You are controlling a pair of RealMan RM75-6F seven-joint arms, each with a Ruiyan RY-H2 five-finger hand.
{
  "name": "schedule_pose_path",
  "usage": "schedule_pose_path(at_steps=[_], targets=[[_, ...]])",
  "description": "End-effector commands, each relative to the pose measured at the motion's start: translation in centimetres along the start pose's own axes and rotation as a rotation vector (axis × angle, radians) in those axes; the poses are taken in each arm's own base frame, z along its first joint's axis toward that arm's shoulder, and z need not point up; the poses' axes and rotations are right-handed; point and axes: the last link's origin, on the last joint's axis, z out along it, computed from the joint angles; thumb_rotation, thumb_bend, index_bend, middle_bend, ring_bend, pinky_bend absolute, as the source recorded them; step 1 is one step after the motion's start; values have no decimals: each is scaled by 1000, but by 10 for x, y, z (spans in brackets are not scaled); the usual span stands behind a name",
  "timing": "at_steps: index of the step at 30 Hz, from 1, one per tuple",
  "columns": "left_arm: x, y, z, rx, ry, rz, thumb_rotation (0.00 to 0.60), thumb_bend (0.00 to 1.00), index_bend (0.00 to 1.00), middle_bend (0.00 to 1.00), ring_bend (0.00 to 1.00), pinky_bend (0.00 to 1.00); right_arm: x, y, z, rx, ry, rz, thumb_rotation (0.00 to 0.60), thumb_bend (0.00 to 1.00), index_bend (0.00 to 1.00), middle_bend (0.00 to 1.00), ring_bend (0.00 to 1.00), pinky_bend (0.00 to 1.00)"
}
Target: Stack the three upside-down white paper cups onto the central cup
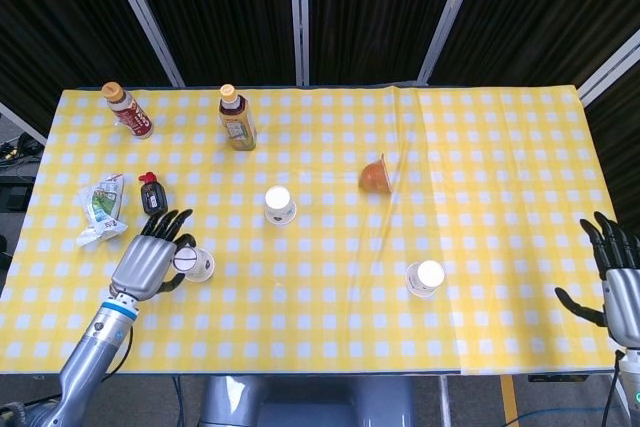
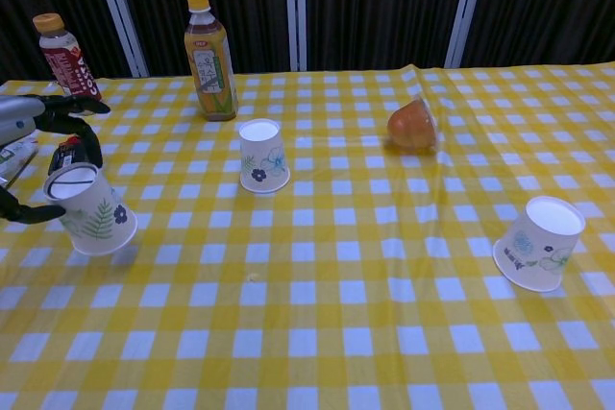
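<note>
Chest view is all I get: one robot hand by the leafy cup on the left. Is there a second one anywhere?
Observer: Yes. The head view shows the right robot hand at the table's right edge, fingers spread, holding nothing.
Operator: Anything left of the small dark bottle?
Observer: A crumpled white-and-green packet lies left of the small dark bottle, apart from the left robot hand, which grips the leafy cup.

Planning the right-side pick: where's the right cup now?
The right cup stands upside-down, near the front right in both views, alone, below the orange jelly cup, apart from the right hand.
</note>
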Motion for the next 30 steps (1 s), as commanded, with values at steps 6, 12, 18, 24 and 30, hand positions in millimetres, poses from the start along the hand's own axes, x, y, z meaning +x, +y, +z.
schedule_pose_path(at_steps=[6, 12, 18, 24, 30], targets=[[46, 24, 43, -53, 76, 1, 600, 337, 435, 0, 0, 0, 0, 5, 7, -22, 20, -23, 600, 74, 0, 0, 0, 0], [64, 51, 82, -103, 95, -2, 600, 337, 428, 0, 0, 0, 3, 10, 9, -38, 36, -19, 600, 74, 0, 0, 0, 0], [71, 80, 124, -132, 106, 0, 600, 337, 429, 0, 0, 0, 3, 22, 17, -89, 35, -4, 600, 74, 0, 0, 0, 0], [67, 98, 150, -142, 98, 0, 600, 337, 429, 0, 0, 0, 2, 29, 20, -109, 32, -4, 600, 74, 0, 0, 0, 0], [57, 105, 164, -136, 68, 18, 600, 337, 428, 0, 0, 0, 2, 31, 21, -117, 29, -9, 600, 74, 0, 0, 0, 0]])
